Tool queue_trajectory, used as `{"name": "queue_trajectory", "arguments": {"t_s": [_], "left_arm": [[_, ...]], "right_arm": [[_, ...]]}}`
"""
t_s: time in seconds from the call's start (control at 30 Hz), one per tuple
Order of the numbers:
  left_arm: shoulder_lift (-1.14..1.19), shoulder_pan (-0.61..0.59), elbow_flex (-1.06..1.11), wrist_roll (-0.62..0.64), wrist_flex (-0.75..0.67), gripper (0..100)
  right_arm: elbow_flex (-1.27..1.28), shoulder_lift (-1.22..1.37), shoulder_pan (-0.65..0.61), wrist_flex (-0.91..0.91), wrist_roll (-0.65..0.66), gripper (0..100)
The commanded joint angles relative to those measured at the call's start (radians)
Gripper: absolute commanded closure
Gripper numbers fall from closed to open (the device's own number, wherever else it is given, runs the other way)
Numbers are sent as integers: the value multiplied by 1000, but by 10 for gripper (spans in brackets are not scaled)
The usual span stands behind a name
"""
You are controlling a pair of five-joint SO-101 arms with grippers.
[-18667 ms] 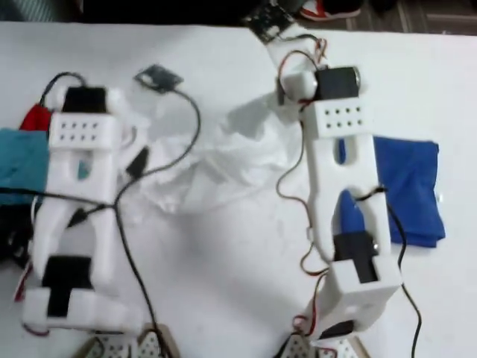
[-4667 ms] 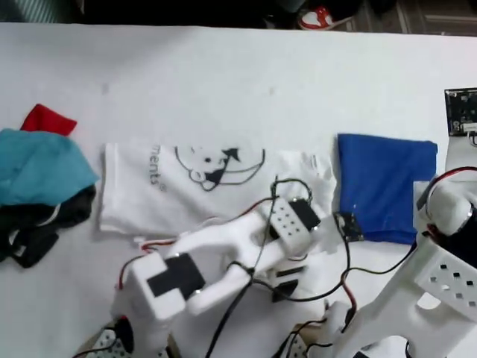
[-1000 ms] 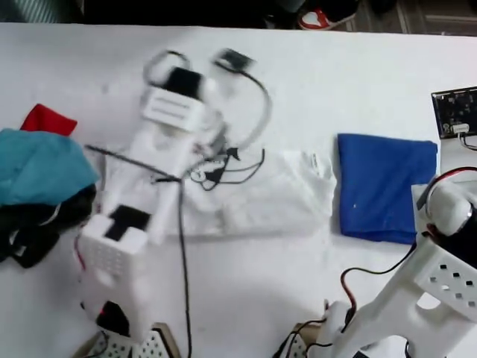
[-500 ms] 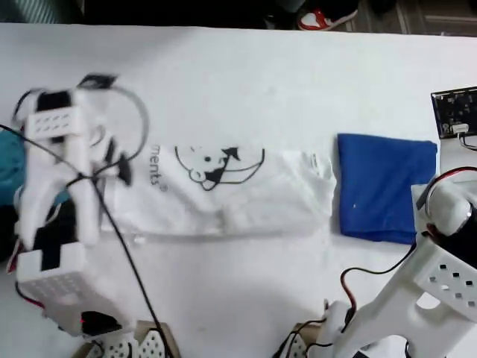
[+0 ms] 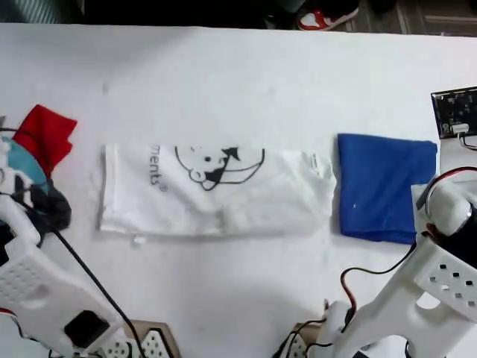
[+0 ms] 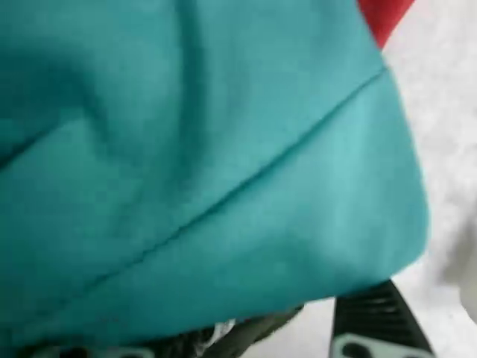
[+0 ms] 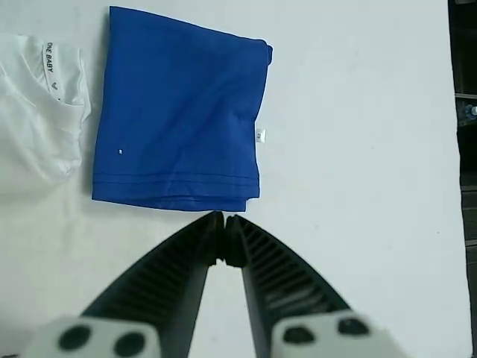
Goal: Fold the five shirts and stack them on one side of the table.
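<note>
The right gripper (image 7: 223, 224) has its jaws pressed together on nothing, near the edge of the folded blue shirt (image 7: 179, 112). The left gripper (image 6: 376, 324) is close over the teal shirt (image 6: 194, 164); its state I cannot tell. The white shirt (image 5: 216, 190) lies mid-table (image 5: 246, 74).

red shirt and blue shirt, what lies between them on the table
The white shirt, laid out flat, lies between the red shirt and the blue shirt, as the high view shows.
</note>
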Motion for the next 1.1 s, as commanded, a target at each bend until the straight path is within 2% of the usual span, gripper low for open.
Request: {"name": "queue_trajectory", "arguments": {"t_s": [0.0,0.13,0.2,0.3,0.43,0.63,0.83,1.07], "left_arm": [[-12,33,-206,0,175,752],[-12,130,-410,75,358,752],[-15,176,-459,115,370,752],[-56,243,-440,138,370,750],[-124,367,-290,140,365,751],[-180,484,-75,181,278,748],[-116,501,31,126,146,747],[24,509,34,109,48,747]], "right_arm": [[-40,-18,2,4,11,981],[-40,-19,7,4,11,981],[-40,-19,7,4,11,981],[-40,-19,7,4,11,981],[-40,-19,7,4,11,981],[-40,-19,7,4,11,981],[-40,-19,7,4,11,981],[-40,-19,5,4,38,981]]}}
